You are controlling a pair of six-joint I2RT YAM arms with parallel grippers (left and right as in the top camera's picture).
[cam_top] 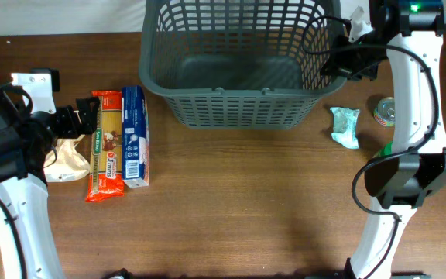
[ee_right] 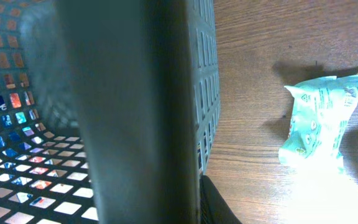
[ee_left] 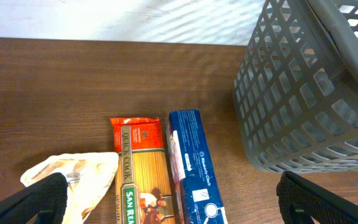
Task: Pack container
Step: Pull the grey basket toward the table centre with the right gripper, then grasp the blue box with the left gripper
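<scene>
While left fingers [ee_left: 36, 199] stand wide, right fingers [ee_right: 219, 205] clamp the basket [cam_top: 231, 108].

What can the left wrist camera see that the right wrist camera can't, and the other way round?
Only the left wrist view shows the orange spaghetti pack, the blue box and the beige bag, lying side by side on the table. Only the right wrist view shows the teal packet and looks inside the basket, past its thick rim. Both show the basket's lattice wall and the wooden table.
</scene>
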